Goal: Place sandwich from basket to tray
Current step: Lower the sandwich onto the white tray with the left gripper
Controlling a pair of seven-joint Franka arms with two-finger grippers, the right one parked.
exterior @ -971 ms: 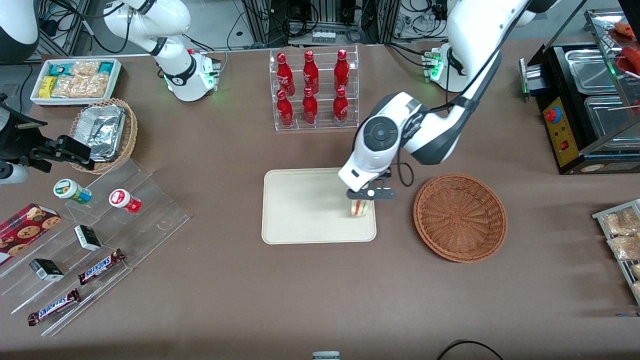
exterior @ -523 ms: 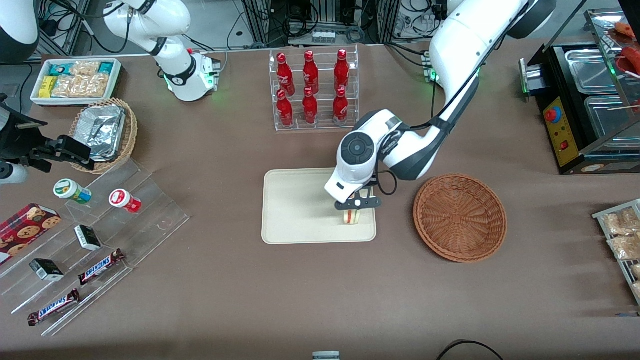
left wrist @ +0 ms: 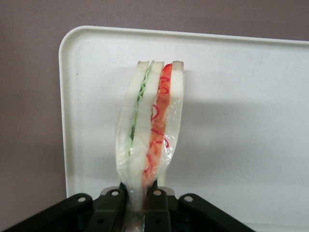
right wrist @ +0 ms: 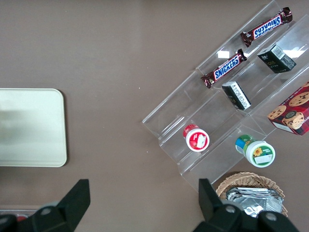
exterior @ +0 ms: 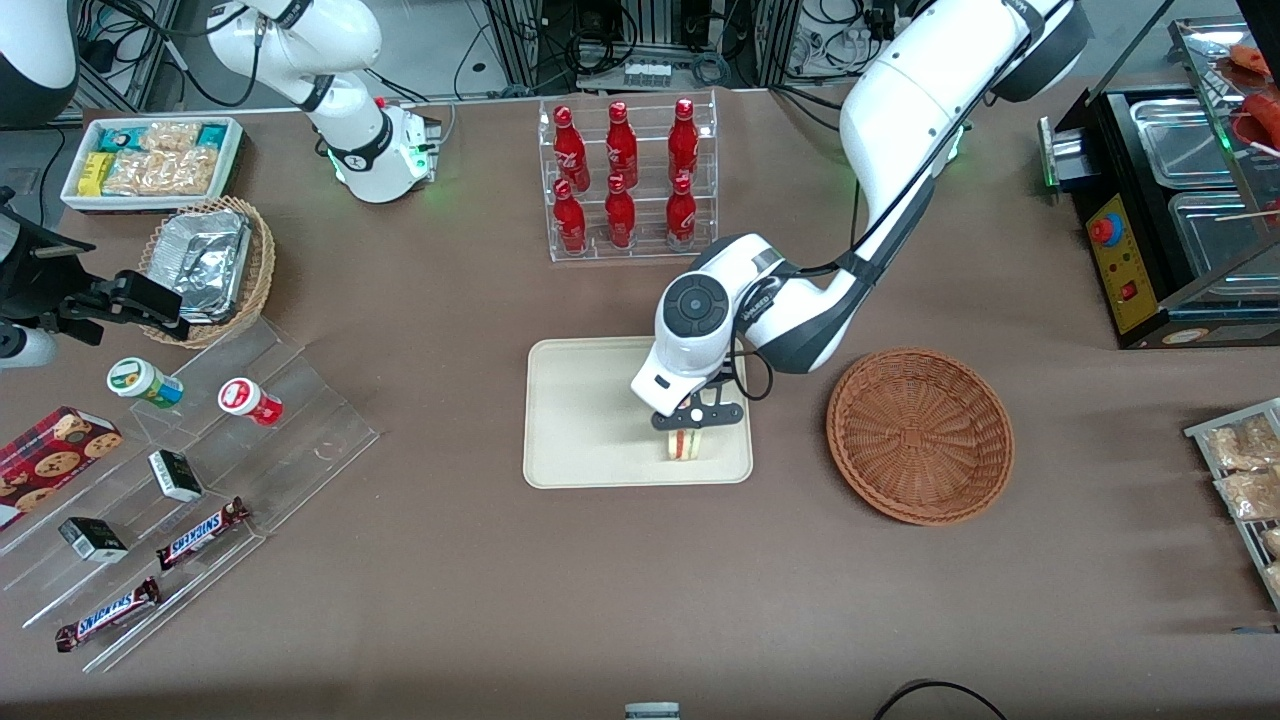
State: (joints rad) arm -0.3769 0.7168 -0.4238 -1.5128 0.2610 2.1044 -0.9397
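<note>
Cream and smooth, the tray has rounded corners and a low rim, and the sandwich hangs over its 4 o'clock part, pinched at one end by the gripper, whose fingers are closed tight on it. The carry looks nearly done: the round, ribbed wicker basket, at the tray's 3 o'clock, lies empty, so what remains is lowering and letting go. The wedge is soft white bread, film-wrapped, with red and green layers.
</note>
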